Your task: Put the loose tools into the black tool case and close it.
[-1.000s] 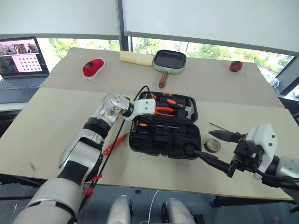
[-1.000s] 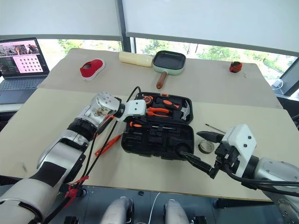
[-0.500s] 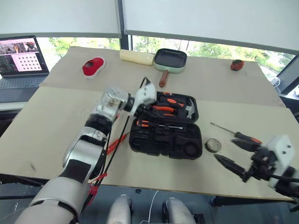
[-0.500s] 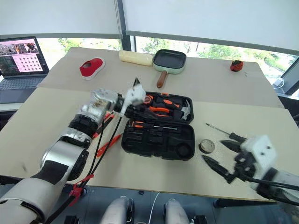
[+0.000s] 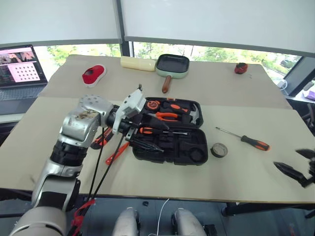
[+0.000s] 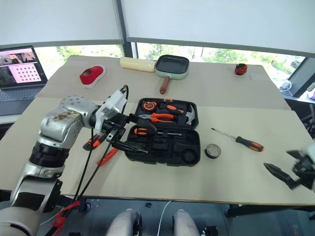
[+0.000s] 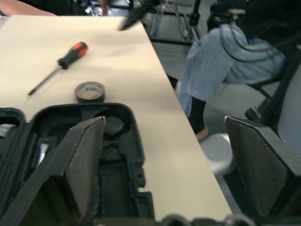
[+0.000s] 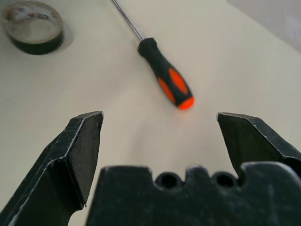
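The left gripper (image 6: 132, 138) hovers with its two fingers spread wide and empty over the left end of the one black tool case (image 5: 192, 147), which lies open near the middle of the bench (image 5: 162, 177). In the case sit one orange-handled pliers (image 5: 166, 116), one hammer (image 5: 195, 113) and one orange-black screwdriver (image 5: 152, 131). Just left of the case, on the bench, lie two orange tools (image 5: 117, 152), partly hidden behind the arm. At the near right edge, the right gripper (image 8: 160, 132) holds its two fingers spread and empty, above the bench. Beyond it lie a second screwdriver (image 5: 245, 139) and, just right of the case, one dark tape roll (image 5: 218, 150).
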Available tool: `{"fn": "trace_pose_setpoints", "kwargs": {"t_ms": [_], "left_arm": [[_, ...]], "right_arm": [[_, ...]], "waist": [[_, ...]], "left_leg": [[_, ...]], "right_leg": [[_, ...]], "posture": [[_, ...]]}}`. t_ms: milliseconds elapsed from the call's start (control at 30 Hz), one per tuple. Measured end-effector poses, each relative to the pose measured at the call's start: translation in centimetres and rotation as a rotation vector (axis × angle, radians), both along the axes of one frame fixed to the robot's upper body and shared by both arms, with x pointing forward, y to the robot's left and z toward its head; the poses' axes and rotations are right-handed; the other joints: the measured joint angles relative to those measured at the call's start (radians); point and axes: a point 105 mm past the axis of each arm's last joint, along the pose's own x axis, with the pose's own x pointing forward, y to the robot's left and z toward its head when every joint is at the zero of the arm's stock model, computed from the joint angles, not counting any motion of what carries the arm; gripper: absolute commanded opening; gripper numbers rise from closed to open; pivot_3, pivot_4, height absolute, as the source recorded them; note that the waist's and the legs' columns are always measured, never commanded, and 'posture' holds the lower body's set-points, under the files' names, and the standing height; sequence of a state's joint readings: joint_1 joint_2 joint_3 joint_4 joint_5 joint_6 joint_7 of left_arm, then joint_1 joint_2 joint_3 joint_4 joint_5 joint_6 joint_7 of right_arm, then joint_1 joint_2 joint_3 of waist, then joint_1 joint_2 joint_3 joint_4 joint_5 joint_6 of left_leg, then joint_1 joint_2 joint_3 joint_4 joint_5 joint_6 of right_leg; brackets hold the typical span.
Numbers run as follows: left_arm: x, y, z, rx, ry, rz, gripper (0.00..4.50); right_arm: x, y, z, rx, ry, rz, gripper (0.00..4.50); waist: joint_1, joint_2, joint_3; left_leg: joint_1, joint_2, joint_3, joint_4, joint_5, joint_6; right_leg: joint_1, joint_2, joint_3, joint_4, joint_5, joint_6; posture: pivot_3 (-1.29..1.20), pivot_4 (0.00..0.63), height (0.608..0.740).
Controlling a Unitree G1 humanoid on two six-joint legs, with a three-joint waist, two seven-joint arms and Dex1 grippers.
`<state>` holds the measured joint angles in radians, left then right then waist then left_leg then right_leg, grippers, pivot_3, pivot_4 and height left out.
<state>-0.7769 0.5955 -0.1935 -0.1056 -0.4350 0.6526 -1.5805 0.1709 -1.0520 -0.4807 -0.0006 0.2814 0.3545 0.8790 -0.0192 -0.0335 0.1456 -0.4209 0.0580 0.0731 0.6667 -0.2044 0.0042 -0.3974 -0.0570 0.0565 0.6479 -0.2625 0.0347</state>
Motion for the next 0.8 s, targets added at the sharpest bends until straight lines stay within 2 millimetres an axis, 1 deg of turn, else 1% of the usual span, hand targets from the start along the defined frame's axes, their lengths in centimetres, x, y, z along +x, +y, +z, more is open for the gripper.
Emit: {"fn": "trace_pose_setpoints", "kwargs": {"t_ms": [100,133,233,300,400,433,467,500,600,733,767,800], "left_arm": [[-0.6,-0.1,0.1,0.000,-0.010,-0.004,4.39],[-0.7,-0.1,0.1,0.000,-0.011,-0.001,4.39],[-0.7,0.0,0.0,-0.001,-0.014,0.025,4.39],[-0.6,0.0,-0.1,-0.003,-0.016,0.039,4.39],[-0.4,0.1,-0.2,0.000,-0.023,0.064,4.39],[-0.3,0.1,-0.2,-0.001,-0.030,0.071,4.39],[-0.3,0.1,-0.2,-0.001,-0.033,0.073,4.50],[-0.2,0.1,-0.1,-0.004,-0.043,0.079,4.50],[-0.1,0.2,-0.1,-0.005,-0.052,0.089,4.50],[0.0,0.3,-0.1,-0.001,-0.055,0.096,4.50],[0.0,0.4,-0.1,0.001,-0.055,0.098,4.50],[0.0,0.4,-0.1,0.003,-0.055,0.100,4.50]], "right_arm": [[2.4,-0.2,-1.4,-0.042,0.038,0.045,4.50],[2.9,-0.4,-1.8,-0.054,0.050,0.048,4.50],[4.2,-0.8,-2.7,-0.083,0.087,0.059,4.50],[4.5,-0.7,-3.2,-0.092,0.110,0.077,4.50],[5.7,-0.3,-4.0,-0.096,0.135,0.093,4.50],[6.0,-0.3,-4.0,-0.106,0.134,0.098,4.50],[6.1,-0.3,-4.0,-0.111,0.134,0.099,4.00],[6.5,-0.3,-4.1,-0.109,0.131,0.096,3.88],[7.1,-0.1,-4.4,-0.104,0.124,0.098,2.90],[7.4,-0.1,-4.7,-0.086,0.123,0.084,1.61],[7.4,-0.2,-4.7,-0.083,0.126,0.081,1.21],[7.4,-0.3,-4.7,-0.080,0.130,0.081,1.03]], "waist": [[0.007,0.001,0.000],[0.009,0.001,0.000],[0.008,0.002,0.000],[0.009,0.002,0.001],[0.004,0.002,0.001],[0.002,0.002,0.001],[0.001,0.002,0.001],[0.000,0.001,0.001],[-0.002,0.000,0.001],[-0.001,0.000,0.001],[0.000,0.000,0.001],[0.000,0.000,0.001]], "left_leg": [[-0.002,-0.001,0.000,0.000,0.000,0.000],[-0.002,-0.002,-0.001,0.000,0.000,0.000],[-0.003,-0.004,-0.001,0.000,0.000,0.000],[-0.004,-0.005,-0.001,0.000,0.000,0.000],[-0.003,-0.005,0.000,0.000,0.000,0.000],[-0.003,-0.005,0.000,0.000,0.000,0.000],[-0.003,-0.005,0.000,0.000,0.000,0.000],[-0.002,-0.005,0.000,0.000,0.000,0.000],[-0.001,-0.005,0.000,0.000,0.000,0.000],[0.000,-0.005,0.000,0.000,0.000,0.000],[0.000,-0.005,0.000,0.000,0.000,0.000],[0.000,-0.005,-0.001,0.000,0.000,0.000]], "right_leg": [[-0.002,0.000,0.000,0.000,0.000,0.000],[-0.002,-0.001,0.000,0.000,0.000,0.001],[-0.003,-0.002,0.001,0.000,-0.001,0.002],[-0.003,-0.003,0.002,0.000,-0.001,0.003],[-0.004,-0.002,0.003,0.000,-0.001,0.003],[-0.003,-0.002,0.003,0.000,-0.001,0.003],[-0.003,-0.002,0.003,0.000,-0.001,0.003],[-0.002,-0.002,0.003,0.000,-0.001,0.003],[0.000,-0.002,0.003,0.000,-0.001,0.003],[0.001,-0.002,0.003,0.000,-0.001,0.003],[0.001,-0.002,0.003,0.000,-0.001,0.003],[0.001,-0.002,0.003,0.000,-0.001,0.003]], "posture": [[0.00,0.150,0.740],[0.00,0.150,0.740],[0.00,0.150,0.740],[0.00,0.150,0.740],[0.00,0.150,0.740],[0.00,0.150,0.740],[0.00,0.150,0.740],[0.00,0.150,0.740],[0.00,0.150,0.740],[0.00,0.150,0.740],[0.00,0.150,0.740],[0.00,0.150,0.740]]}}
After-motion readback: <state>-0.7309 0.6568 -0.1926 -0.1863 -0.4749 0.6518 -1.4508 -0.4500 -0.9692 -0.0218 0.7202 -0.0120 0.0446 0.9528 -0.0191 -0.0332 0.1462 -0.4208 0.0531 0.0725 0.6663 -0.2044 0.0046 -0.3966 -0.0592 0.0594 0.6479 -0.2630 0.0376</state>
